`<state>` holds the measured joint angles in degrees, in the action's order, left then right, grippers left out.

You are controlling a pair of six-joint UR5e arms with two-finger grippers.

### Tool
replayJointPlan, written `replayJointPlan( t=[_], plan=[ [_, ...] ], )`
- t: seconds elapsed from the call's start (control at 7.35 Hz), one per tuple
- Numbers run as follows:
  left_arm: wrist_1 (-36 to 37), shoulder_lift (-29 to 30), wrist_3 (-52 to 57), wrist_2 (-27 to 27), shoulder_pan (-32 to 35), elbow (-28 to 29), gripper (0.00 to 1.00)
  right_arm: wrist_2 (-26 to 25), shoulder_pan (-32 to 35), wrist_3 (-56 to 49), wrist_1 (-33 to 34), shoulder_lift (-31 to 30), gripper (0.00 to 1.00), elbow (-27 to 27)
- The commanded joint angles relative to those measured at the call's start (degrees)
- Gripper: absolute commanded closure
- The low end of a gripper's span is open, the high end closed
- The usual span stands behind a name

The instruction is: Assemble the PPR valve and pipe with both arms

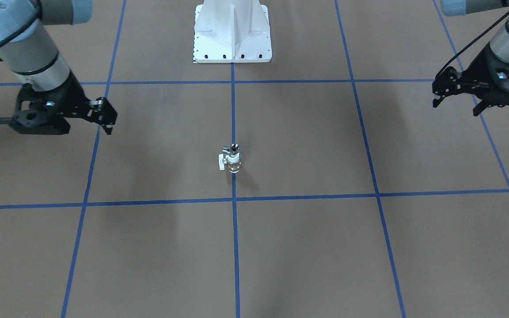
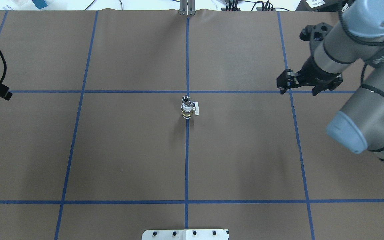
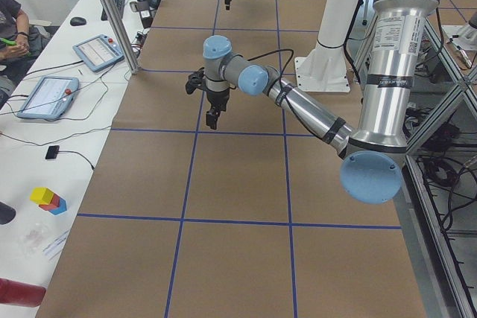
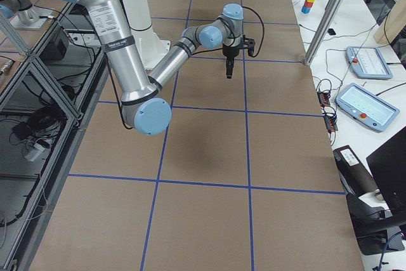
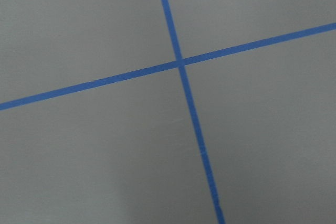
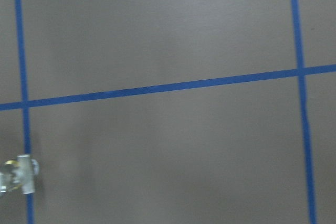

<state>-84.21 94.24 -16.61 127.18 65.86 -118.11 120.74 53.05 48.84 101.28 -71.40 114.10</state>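
The PPR valve [image 1: 233, 164] stands upright in the front-facing view, straight out from the white pedestal base [image 1: 232, 42] on the blue tape line [image 1: 233, 110]. The pipe [image 1: 235, 147] sits on its top end, and the two look joined. The left gripper [image 1: 455, 107] and right gripper [image 1: 106, 117] hang out to either side of the base, well apart from the valve. The left's jaws are spread and it holds nothing.

From overhead, the valve stands on the same line running out from the base, and the right gripper's jaws are parted and empty.

The right wrist view catches the valve in its lower-left corner, while the left wrist view shows only tape.

A freestanding fitting with both arms clear suggests the assembly is done.
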Motion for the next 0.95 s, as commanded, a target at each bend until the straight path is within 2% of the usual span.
replayJointPlan(
  t=[0.0, 0.27, 0.54, 0.68, 0.82],
  plan=[
    [0.0, -2.9, 9.4, 4.0, 6.3, 2.4, 0.01, 4.1, 11.1, -20.3, 0.0, -10.3, 0.0, 0.0],
    [-0.2, -3.4, 15.4, 6.3, 10.6, 6.8, 0.01, 9.7, 21.3, -36.2, -2.5, -15.2, 0.0, -6.4],
    [-0.2, -4.2, 15.4, 6.3, 11.9, 7.7, 0.01, 15.1, 28.4, -38.1, -16.0, -19.9, 0.0, -16.3],
    [-0.4, -5.0, 15.4, 6.2, 11.8, 8.8, 0.01, 15.5, 30.5, -38.4, -19.2, -20.8, 0.0, -17.2],
    [-1.3, -5.2, 15.5, 6.3, 12.2, 10.8, 0.01, 15.2, 30.5, -37.8, -19.5, -21.1, 0.0, -16.6]
  ],
)
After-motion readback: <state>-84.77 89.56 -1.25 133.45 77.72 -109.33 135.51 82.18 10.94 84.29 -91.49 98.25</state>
